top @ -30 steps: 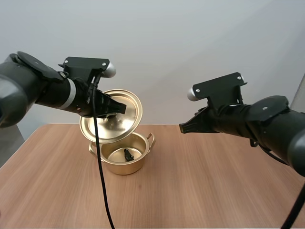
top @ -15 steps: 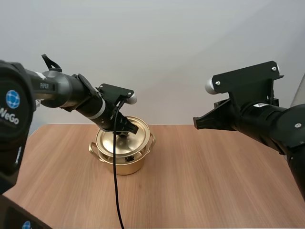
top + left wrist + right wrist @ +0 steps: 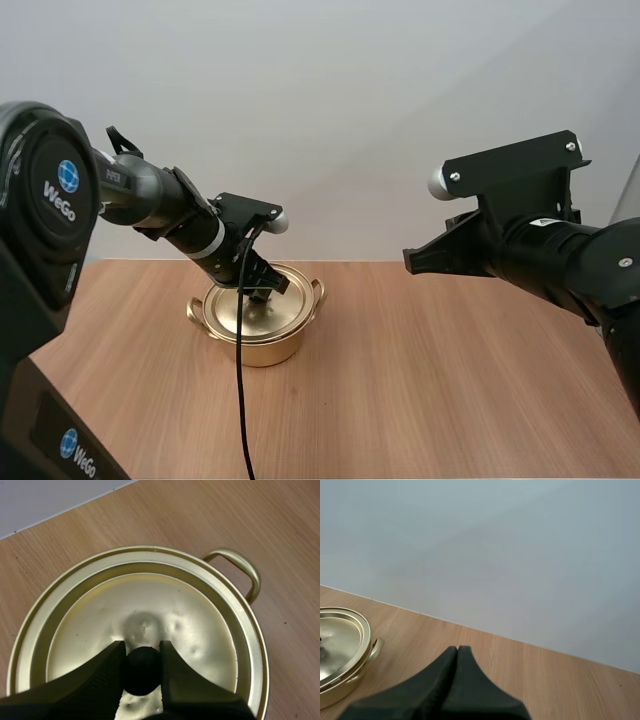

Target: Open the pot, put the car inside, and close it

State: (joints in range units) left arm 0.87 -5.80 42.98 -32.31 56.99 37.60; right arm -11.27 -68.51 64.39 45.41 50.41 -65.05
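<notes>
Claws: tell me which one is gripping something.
The left claw, pinching the knob of the lid on the pot. The right claw hangs apart, shut on nothing.

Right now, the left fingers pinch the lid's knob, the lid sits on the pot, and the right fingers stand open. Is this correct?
No: the right fingers lie shut together, as the right wrist view shows. The left fingers do pinch the knob, lid on the pot.

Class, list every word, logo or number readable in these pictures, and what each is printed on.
"WeGo": left arm's round joint cover.
"WeGo": left arm's lower housing.
"PiPER": left arm's link, barely legible.
White label on right arm: too small to read.
Pot, lid: none.
</notes>
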